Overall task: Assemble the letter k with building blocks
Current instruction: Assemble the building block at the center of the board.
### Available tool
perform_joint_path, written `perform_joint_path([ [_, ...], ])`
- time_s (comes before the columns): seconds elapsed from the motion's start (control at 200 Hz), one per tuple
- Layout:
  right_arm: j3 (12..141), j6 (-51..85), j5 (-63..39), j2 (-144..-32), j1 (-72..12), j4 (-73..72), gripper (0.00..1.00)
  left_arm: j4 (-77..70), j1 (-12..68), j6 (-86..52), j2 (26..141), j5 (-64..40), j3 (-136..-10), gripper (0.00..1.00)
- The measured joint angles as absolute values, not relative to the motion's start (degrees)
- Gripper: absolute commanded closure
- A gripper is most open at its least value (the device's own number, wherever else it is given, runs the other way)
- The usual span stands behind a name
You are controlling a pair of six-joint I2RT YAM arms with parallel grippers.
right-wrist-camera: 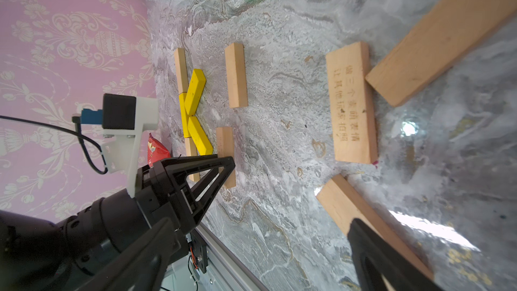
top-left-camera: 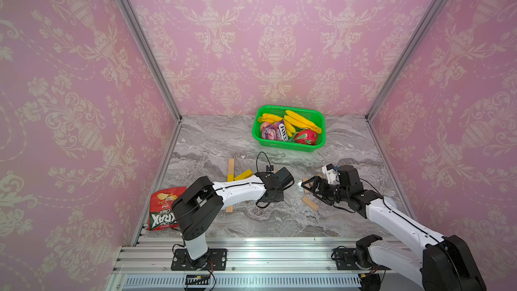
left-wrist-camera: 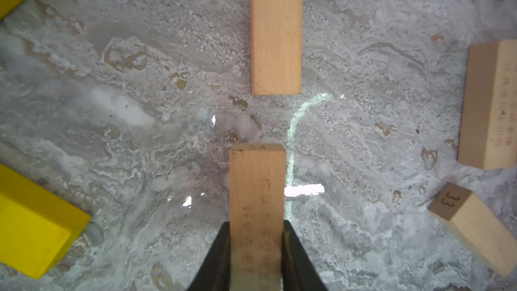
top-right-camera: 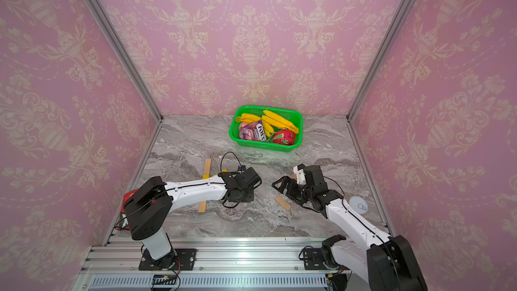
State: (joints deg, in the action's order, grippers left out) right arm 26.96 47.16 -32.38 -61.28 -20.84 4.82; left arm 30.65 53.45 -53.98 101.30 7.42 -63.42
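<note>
Left fingers [left-wrist-camera: 218, 258] pinch a wooden bar [left-wrist-camera: 256, 191], wrist pointing down; right fingers [right-wrist-camera: 375, 258] gape wide, held low.

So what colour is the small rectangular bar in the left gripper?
The bar is plain light tan wood; left wrist view shows it best.

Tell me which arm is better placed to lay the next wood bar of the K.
Left. The left gripper grips a wood bar in line with the laid bar, with a gap between them. The right gripper is open and empty beside the loose bars.
</note>
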Motion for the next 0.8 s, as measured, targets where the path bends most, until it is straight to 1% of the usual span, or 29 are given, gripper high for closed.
perform_joint_path([
  [0.245,27.90,47.18,-35.68,-64.27,-20.84,3.40,0.00,31.33,53.49,-54.74,103.88,7.40,-65.06,0.79],
  [0.8,28.40,46.96,-36.67,-64.36,-20.84,3.97,0.00,35.46,53.56,-55.00,109.73,7.99,-71.94,0.78],
])
